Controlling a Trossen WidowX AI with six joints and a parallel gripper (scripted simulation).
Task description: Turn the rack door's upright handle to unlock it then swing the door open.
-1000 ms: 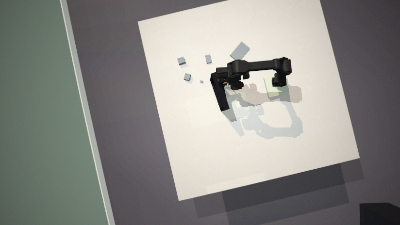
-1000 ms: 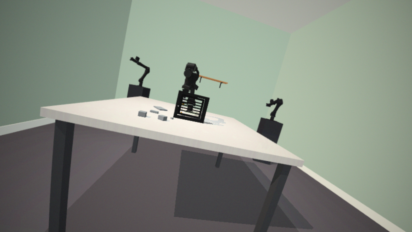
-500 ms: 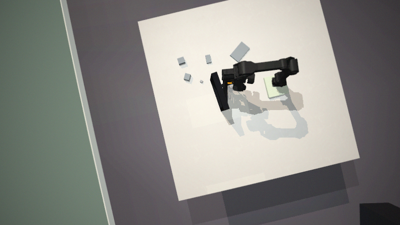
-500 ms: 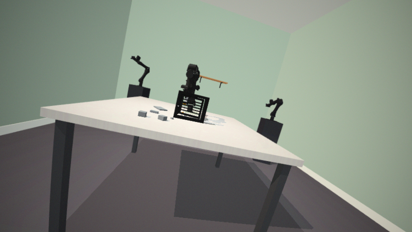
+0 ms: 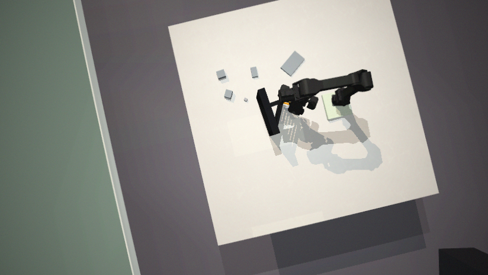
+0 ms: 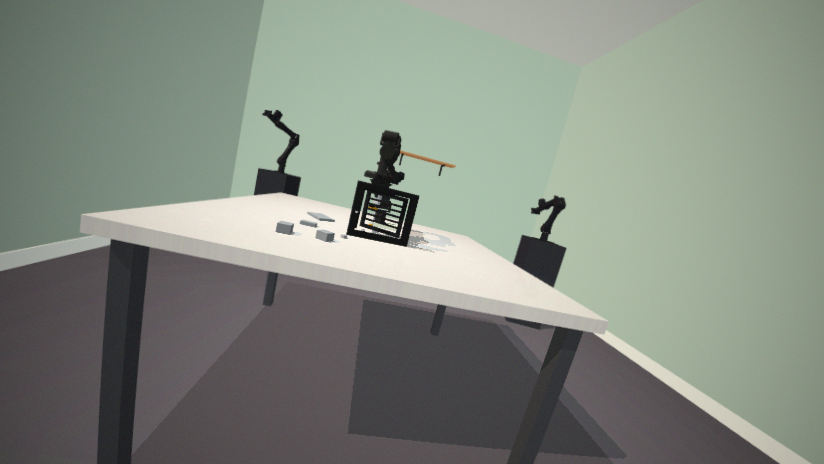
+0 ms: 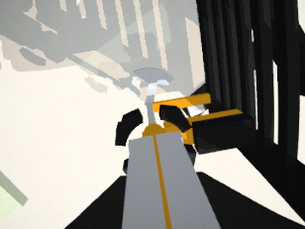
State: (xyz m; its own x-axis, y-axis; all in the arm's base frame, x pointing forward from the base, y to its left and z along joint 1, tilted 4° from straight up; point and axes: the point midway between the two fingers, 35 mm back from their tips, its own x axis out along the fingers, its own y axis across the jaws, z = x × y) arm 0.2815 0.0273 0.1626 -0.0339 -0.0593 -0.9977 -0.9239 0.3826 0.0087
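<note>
The black rack frame (image 5: 267, 111) (image 6: 412, 220) stands on the table (image 5: 307, 191) (image 6: 190, 236). Its slatted door (image 5: 278, 115) (image 7: 225, 58) stands partly open, roughly 30 degrees by eye, towards the arm, hinged at the lower end in the top view. The upright handle (image 7: 151, 182) is grey with an orange line, beside orange brackets (image 7: 218, 116) on the door. My gripper (image 5: 287, 95) (image 7: 160, 182) points down from above and is shut on the handle, a finger either side. How far the handle is turned I cannot tell; the arm hides it in the top and exterior views.
Several grey blocks, among them two cubes (image 5: 221, 74) (image 6: 284, 227), lie beyond the frame. A flat grey slab (image 5: 292, 63) (image 6: 320, 216) lies near the arm. A pale green pad (image 5: 329, 111) lies near the arm's base. A tiny block (image 5: 246, 99) is close to the frame.
</note>
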